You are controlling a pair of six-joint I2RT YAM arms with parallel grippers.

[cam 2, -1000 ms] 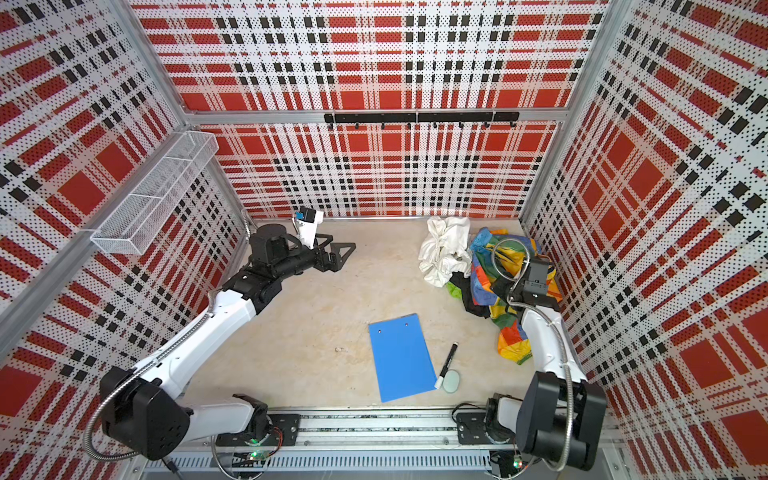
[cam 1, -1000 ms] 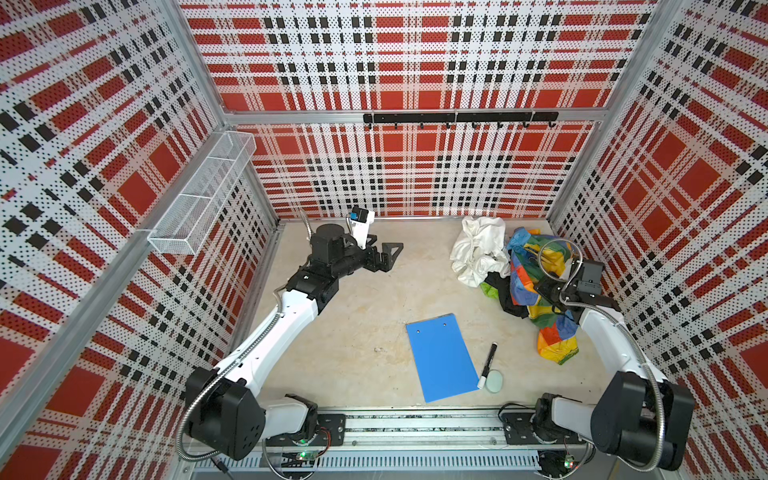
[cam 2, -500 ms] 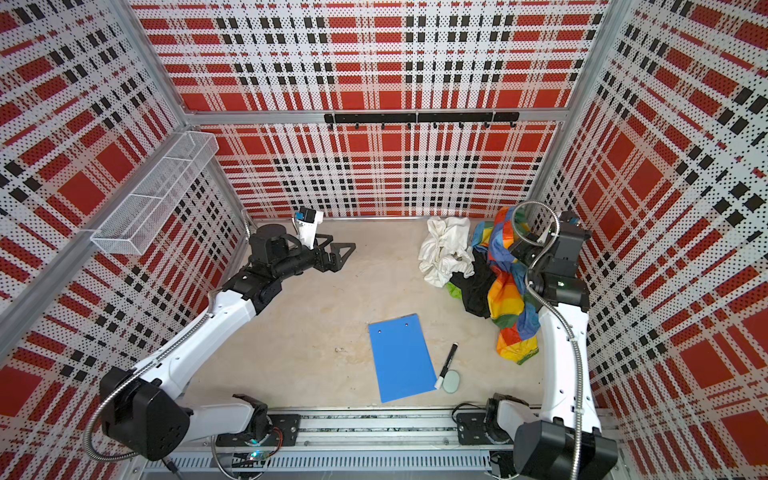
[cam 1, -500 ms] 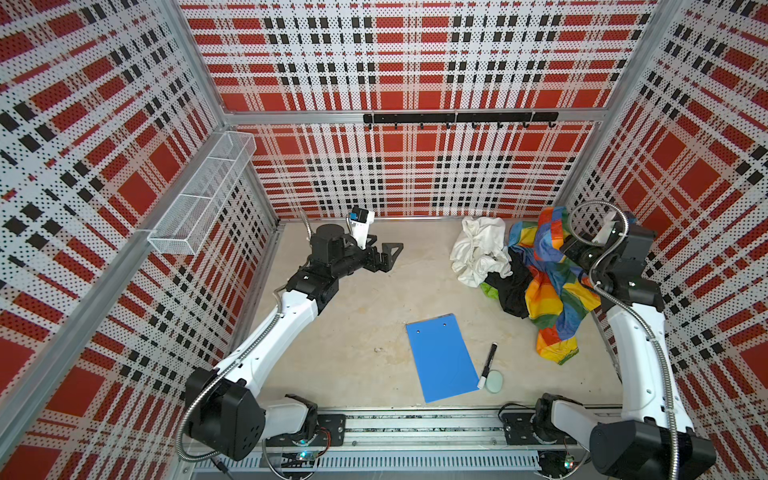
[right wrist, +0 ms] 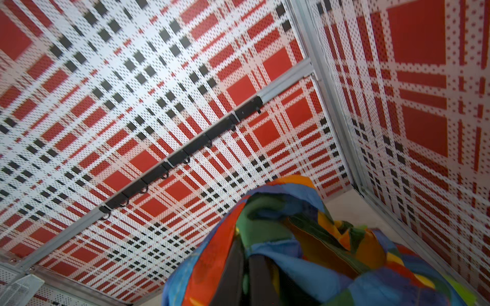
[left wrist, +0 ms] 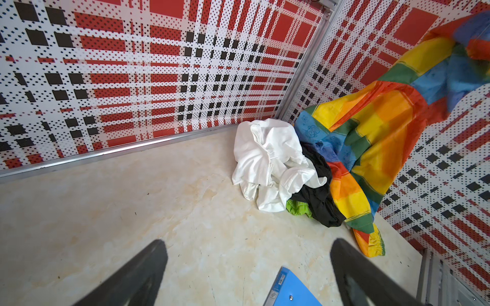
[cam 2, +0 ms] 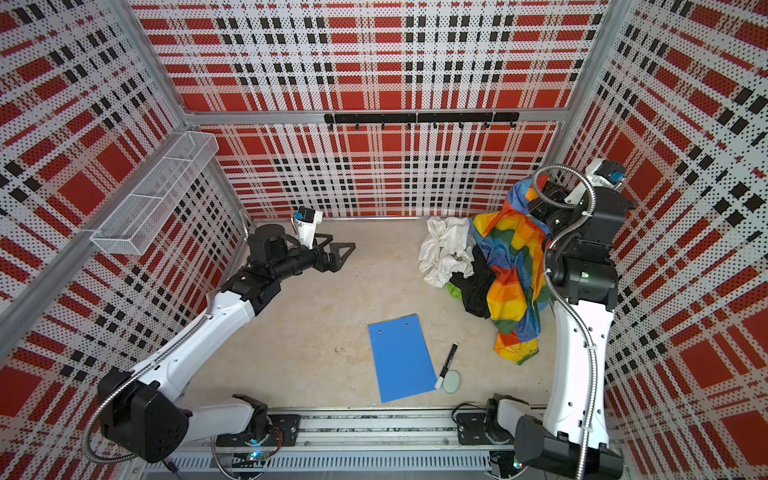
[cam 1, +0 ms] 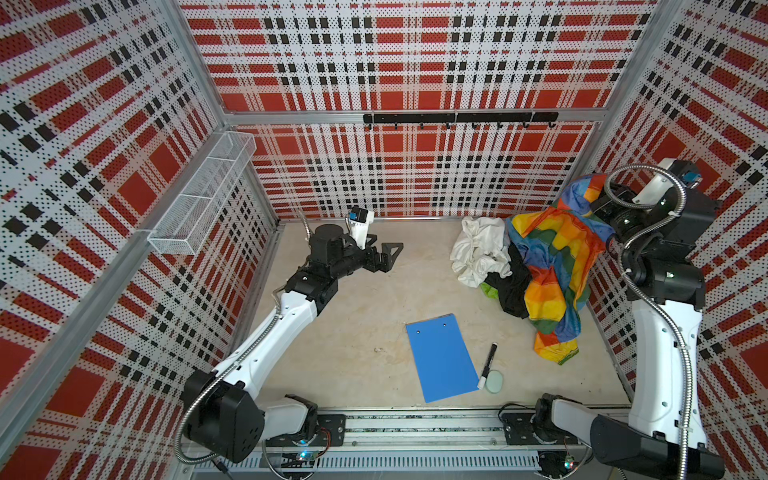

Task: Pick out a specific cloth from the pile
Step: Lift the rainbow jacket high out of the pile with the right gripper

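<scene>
Beige table [cam 1: 365, 316]: we see pile of crumpled white, black, lime-green cloths [cam 1: 482, 253] at upper right of both top views. Beside it we note large thin rainbow-block cloth [cam 1: 557, 266] hanging from right tool [cam 1: 602, 205], clamped on its top end near right wall. Lower part drapes over pile, tail on table. Left tool [cam 1: 384, 249] at upper left of table, fingers wide apart, empty.

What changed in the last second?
The right gripper, shut on the rainbow cloth, rose from the pile toward the back-right corner, pulling the cloth up; its lower end remains on the table. The open left gripper, white cloth, clipboard and marker stayed put.
</scene>
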